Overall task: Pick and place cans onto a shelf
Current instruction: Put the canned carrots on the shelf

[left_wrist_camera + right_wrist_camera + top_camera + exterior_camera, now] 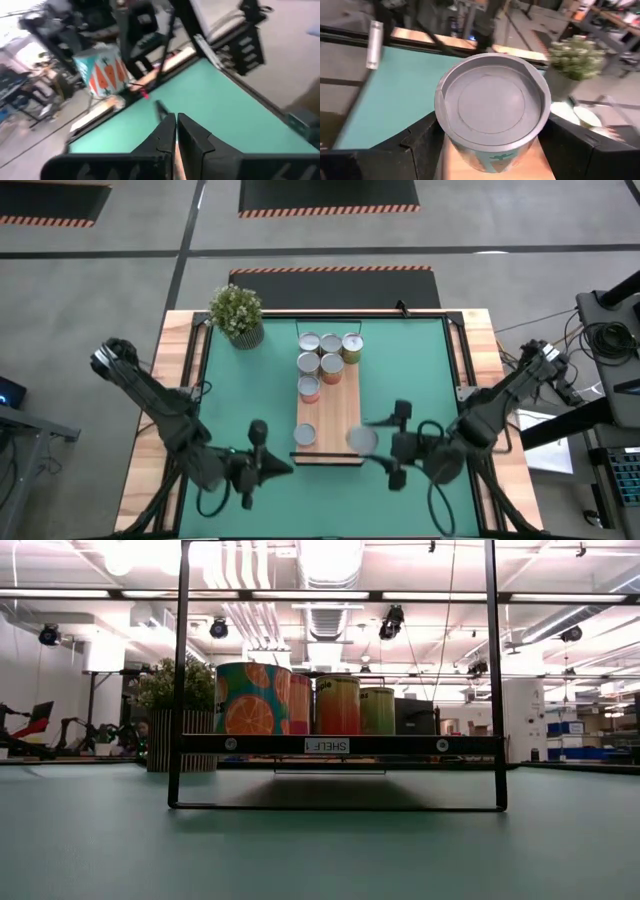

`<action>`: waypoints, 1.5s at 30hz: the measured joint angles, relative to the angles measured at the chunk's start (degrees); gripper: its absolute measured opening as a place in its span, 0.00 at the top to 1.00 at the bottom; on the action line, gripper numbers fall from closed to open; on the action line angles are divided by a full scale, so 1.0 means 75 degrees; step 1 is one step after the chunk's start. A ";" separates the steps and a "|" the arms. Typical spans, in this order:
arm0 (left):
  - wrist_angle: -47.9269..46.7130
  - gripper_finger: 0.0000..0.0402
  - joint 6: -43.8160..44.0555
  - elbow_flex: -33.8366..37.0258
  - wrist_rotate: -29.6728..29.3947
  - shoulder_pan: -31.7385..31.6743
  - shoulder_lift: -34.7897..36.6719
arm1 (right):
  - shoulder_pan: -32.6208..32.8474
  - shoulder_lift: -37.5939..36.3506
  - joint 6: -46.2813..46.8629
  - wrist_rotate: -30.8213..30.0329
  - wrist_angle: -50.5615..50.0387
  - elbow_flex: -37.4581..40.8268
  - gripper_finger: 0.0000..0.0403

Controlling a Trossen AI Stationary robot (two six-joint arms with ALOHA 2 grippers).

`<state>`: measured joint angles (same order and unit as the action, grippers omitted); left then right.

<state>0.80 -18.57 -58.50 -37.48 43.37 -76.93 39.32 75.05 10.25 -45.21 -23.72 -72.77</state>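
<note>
Right gripper (385, 443): fingers spread wide around a silver-topped can (492, 107), one finger on each side of its wall; apparently gripping, though pad contact is hidden below the rim.
Held can: over the near end of the shelf (345, 415), above the right-hand spot beside a white-topped can (305, 435); upright, lid level, presumably so that it lands flat.
Shelf: light-wood plank lying lengthwise on the green mat (410, 370), dark strip at the near end.
Cans already placed: a cluster of six at the far end (328, 356), packed in rows of three, two and one, leaving the middle of the plank bare for more.
Low view: orange-patterned can (250, 698) and its neighbours standing in line on the raised board, inside a dark frame (180, 680).
Left gripper (250, 470): fingers closed together on nothing, moving over the mat just left of the shelf's near end, out of the right arm's way.
Plant (238, 313): at the far left corner of the mat, well apart from the work.
Step in hand: likely lowering and release of the held can.
</note>
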 joint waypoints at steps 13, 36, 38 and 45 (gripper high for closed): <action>0.0095 1.00 0.0405 0.0668 -0.0127 -0.0008 0.1082 | -0.1121 -0.1169 0.0331 0.0104 0.1622 0.2933 0.31; 0.0228 1.00 0.0370 0.0668 -0.0124 -0.0011 0.1021 | -0.2574 -0.0254 0.1023 0.2918 0.6063 0.5762 0.31; 0.0235 1.00 0.0370 0.0668 -0.0124 -0.0011 0.1021 | -0.2577 0.0055 0.0917 0.3037 0.6076 0.5603 0.31; 0.0235 1.00 0.0370 0.0668 -0.0124 -0.0011 0.1021 | -0.2586 0.0821 0.0733 0.3290 0.6067 0.5147 0.31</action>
<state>2.57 -15.79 -53.49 -38.41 43.29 -69.28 19.92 81.21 15.75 -20.54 21.78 -34.17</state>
